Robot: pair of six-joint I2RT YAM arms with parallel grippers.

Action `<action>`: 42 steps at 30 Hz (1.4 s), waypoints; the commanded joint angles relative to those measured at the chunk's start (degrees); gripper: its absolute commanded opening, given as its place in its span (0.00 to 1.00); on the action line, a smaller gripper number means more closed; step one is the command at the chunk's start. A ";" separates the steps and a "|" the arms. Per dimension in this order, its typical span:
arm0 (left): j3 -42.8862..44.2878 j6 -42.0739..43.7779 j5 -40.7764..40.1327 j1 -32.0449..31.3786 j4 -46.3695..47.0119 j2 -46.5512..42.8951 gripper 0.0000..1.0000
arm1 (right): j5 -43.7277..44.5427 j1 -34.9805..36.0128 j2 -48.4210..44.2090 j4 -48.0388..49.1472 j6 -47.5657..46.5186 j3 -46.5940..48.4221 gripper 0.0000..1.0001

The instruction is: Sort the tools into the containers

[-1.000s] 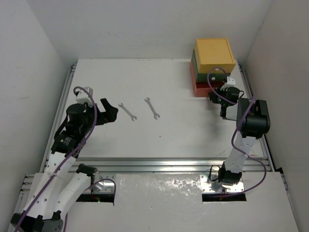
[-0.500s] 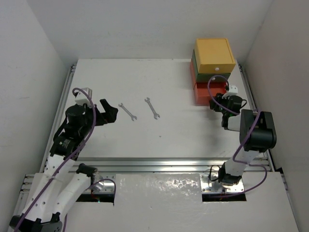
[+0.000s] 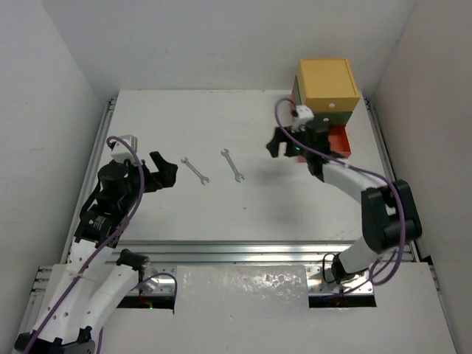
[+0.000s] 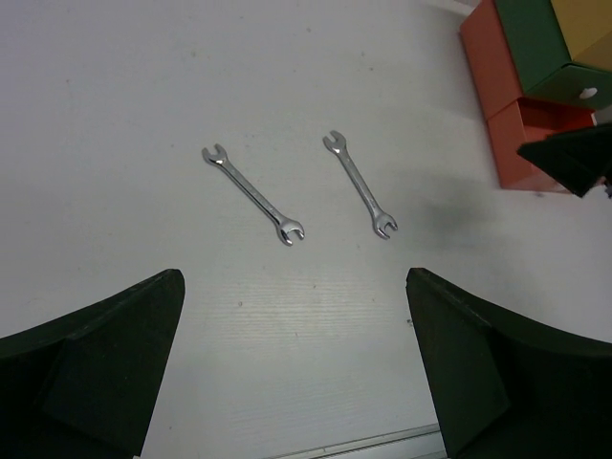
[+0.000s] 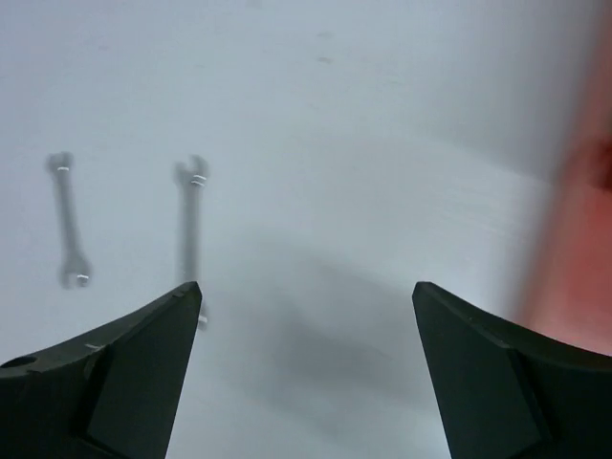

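Note:
Two thin silver wrenches lie side by side mid-table, the left wrench (image 3: 195,169) (image 4: 252,182) and the right wrench (image 3: 233,164) (image 4: 360,172); both show blurred in the right wrist view (image 5: 67,220) (image 5: 189,225). The containers stand stacked at the back right: yellow box (image 3: 327,82) on top, dark green (image 4: 535,38) under it, red-orange drawer (image 3: 341,140) (image 4: 540,143) sticking out at the bottom. My left gripper (image 3: 164,171) (image 4: 295,316) hangs open left of the wrenches, with nothing in it. My right gripper (image 3: 284,147) (image 5: 306,296) is open and holds nothing, between the stack and the right wrench.
White walls close in the table (image 3: 221,206) on the left, back and right. An aluminium rail (image 3: 243,251) runs along the near edge. A red blur of the stack (image 5: 574,249) fills the right edge of the right wrist view.
My right gripper left the front of the red-orange drawer, swung left toward the wrenches and opened its jaws. The left arm has hardly moved.

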 commanded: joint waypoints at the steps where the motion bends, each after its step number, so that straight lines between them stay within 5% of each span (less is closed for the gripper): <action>1: 0.77 -0.11 -2.02 -0.65 1.66 -0.62 1.00 | 3.25 8.44 9.32 -29.13 -0.58 18.67 0.92; 5: 0.69 -0.29 -2.90 -0.30 1.40 -0.88 1.00 | 13.76 18.63 25.23 -43.38 -3.47 41.34 0.82; 11: 0.60 -0.38 -3.34 -0.03 1.22 -0.97 1.00 | 15.47 20.94 43.85 -51.73 -7.68 63.66 0.61; 14: 0.77 -0.38 -3.43 -0.03 1.14 -1.05 1.00 | 14.32 23.04 49.23 -55.17 -10.93 70.11 0.59; 20: 0.77 -0.29 -3.34 0.23 1.22 -1.58 1.00 | 15.12 24.90 51.18 -56.04 -12.18 70.31 0.55; 27: 0.60 -0.29 -3.16 0.23 1.40 -2.28 1.00 | 14.06 25.16 59.09 -71.50 -10.69 81.35 0.48; 34: 0.51 -0.29 -2.81 0.23 1.40 -2.81 1.00 | 14.94 24.81 61.55 -76.43 -6.47 81.91 0.50; 39: 0.51 -0.29 -2.64 0.23 1.40 -3.16 1.00 | 13.38 24.98 64.72 -80.13 -6.55 81.05 0.36; 42: 0.51 -0.29 -2.63 0.23 1.40 -3.43 1.00 | 11.44 24.98 64.72 -79.87 -6.55 79.10 0.02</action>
